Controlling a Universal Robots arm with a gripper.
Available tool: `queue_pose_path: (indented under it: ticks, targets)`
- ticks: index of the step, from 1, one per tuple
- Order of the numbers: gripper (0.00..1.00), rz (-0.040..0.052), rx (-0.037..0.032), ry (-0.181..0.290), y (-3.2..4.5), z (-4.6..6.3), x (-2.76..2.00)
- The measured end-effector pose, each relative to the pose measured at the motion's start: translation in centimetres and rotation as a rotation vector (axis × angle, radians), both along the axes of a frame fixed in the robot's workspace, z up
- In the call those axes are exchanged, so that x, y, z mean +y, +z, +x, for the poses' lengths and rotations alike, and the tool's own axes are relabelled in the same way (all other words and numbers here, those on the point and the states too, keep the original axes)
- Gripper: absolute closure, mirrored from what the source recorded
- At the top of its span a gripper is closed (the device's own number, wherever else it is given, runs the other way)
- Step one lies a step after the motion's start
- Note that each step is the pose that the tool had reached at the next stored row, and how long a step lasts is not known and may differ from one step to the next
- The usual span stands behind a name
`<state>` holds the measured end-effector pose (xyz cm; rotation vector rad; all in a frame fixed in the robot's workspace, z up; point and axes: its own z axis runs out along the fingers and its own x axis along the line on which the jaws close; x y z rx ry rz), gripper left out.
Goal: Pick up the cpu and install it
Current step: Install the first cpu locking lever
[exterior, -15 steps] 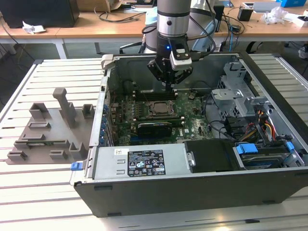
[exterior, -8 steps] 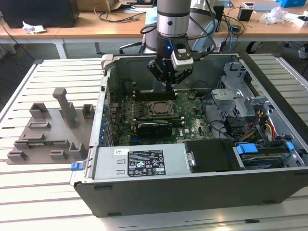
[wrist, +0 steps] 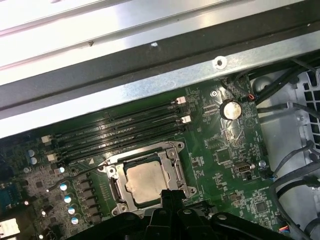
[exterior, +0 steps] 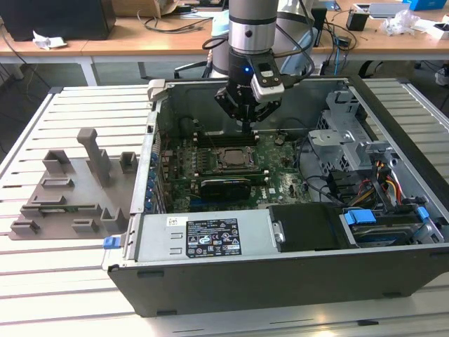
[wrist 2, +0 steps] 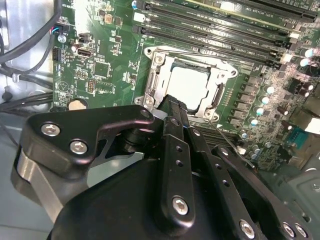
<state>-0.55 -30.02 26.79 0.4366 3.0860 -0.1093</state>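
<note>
Resting in socket, cpu.

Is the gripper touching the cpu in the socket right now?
Apart. In the exterior view the gripper ends over the memory slots, short of the cpu, with a clear gap between them.

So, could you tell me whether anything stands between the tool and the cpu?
Nothing visible does. The small silvery-grey square cpu lies bare in the dark socket frame, with the tool just above the frame's edge.
</note>
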Motion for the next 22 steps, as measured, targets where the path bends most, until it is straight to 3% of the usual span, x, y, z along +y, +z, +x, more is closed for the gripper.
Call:
queue_pose_path:
  ticks: [22]
  targets:
    - [0.89,0.0,0.0,0.11,0.0,0.0,0.0]
